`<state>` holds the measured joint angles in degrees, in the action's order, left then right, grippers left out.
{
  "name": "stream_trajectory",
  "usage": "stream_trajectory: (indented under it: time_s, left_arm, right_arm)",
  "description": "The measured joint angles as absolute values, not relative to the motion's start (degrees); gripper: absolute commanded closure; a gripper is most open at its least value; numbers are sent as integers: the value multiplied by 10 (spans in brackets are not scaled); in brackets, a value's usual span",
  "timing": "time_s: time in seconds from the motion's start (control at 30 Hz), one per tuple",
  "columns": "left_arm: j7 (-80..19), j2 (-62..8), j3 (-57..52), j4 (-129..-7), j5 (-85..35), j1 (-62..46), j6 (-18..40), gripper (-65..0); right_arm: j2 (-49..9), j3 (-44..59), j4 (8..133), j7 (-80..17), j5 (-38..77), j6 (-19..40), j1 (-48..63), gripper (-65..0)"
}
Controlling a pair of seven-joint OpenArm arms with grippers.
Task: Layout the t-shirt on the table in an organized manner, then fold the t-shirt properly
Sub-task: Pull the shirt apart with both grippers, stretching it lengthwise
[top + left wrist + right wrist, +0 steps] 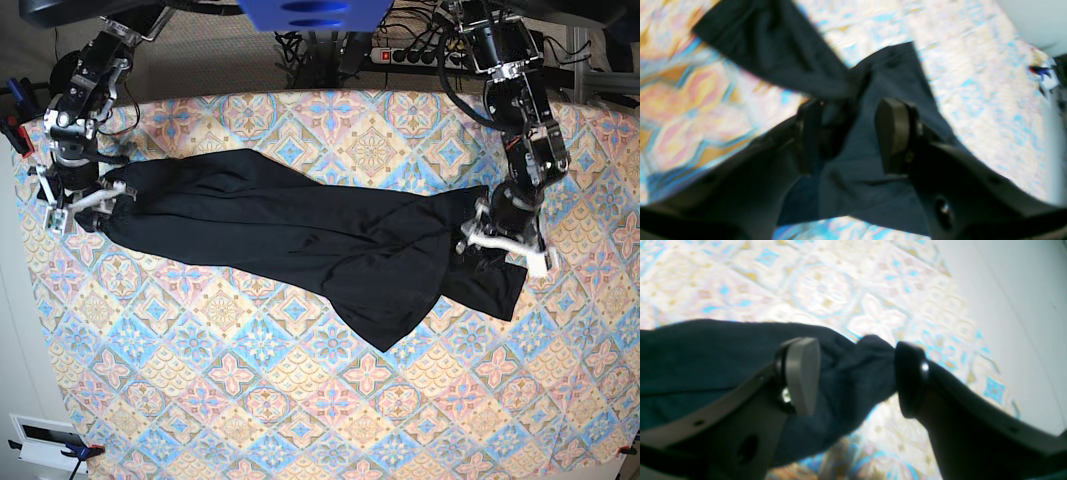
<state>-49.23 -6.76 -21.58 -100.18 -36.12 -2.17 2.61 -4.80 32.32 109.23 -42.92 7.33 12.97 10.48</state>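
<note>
The right claw (857, 376) is more than half open. In the right wrist view its two fingers stand far apart, one on each side of a bunched end of the black t-shirt (706, 356). The dark finger on the right side of that frame is well above the tip of the cloth, and the grey finger (803, 373) sits over the cloth. Nothing is pinched between them, so this claw has let go.

The left claw (853, 136) is about half open. In the left wrist view the t-shirt (853, 173) runs down through the gap between its fingers. That picture is blurry, so it may be gripping a fold of cloth, but I cannot tell for sure.

In the base view the t-shirt (300, 235) lies on the desk (300, 400), stretched in a long slanted band from the upper left of the frame to the middle right. It is wrinkled and twisted, not flat. The right claw (75, 195) is at its left end and the left claw (500, 235) is at its right end.

The desk has a cloth with blue, pink and cream flower tiles. The sleeves and neck of the t-shirt are hard to make out in the dark folds. The tops of both arms are cut off at the top edge of the frame.
</note>
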Motion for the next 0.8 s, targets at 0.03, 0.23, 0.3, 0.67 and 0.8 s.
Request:
stream_trajectory:
  time_s: [0.03,0.23,0.3,0.67,0.8]
  left_arm:
    - [-488,-69,-203,-1002,-357,-9,25,-255]
    - [-489,-69,-115,-948,-360,92,26,-8]
    - [-486,-76,-73,-907,-359,129,25,0]
    - [-476,-75,83,-647,-263,186,38,-8]
    - [-440,-91,82,-651,-176,175,43,-7]
  right_arm:
    - [-50,309,1093,-428,73,125,98,-334]
    - [-47,199,1090,-431,82,134,58,-19]
    - [-50,193,1089,-445,76,129,45,-14]
    - [-51,228,1015,-453,75,129,46,0]
    - [-51,234,1015,-453,74,129,44,0]
